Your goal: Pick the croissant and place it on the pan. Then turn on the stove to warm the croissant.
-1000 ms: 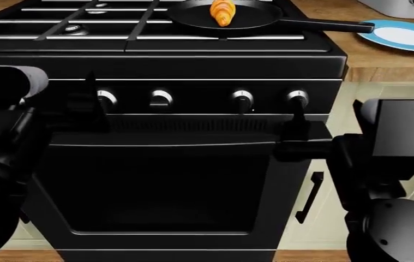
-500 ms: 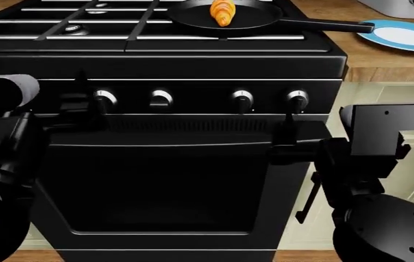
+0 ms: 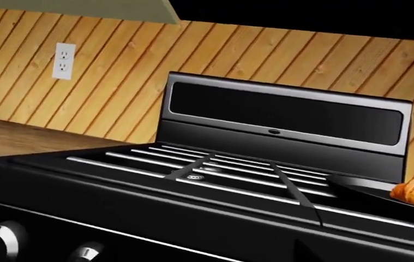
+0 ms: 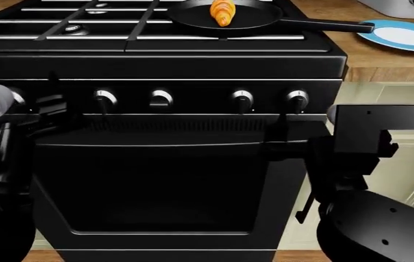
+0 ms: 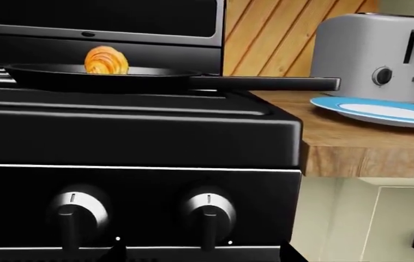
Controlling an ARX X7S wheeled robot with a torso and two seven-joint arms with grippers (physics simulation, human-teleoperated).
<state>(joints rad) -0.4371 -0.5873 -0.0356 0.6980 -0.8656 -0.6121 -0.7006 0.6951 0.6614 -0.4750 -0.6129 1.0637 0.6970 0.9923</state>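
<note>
While the croissant [image 4: 223, 12] lies inside the pan [image 4: 228, 19] at the top centre of the head view, both arms hang low before the stove [image 4: 163, 65]. Left gripper [image 4: 50, 106] sits at the left edge, beside the leftmost knob [image 4: 106, 99]; right gripper [image 4: 283, 134] sits just below the rightmost knob [image 4: 297, 99]. Whether either gripper's fingers are apart or together I cannot tell. A blue plate [image 4: 403, 36] rests on the desk [image 4: 381, 60] at upper right, the toaster [image 5: 374, 54] behind it.

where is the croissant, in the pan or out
In. The croissant lies inside the pan on the stove's grates; the right wrist view shows it above the pan's rim.
</note>
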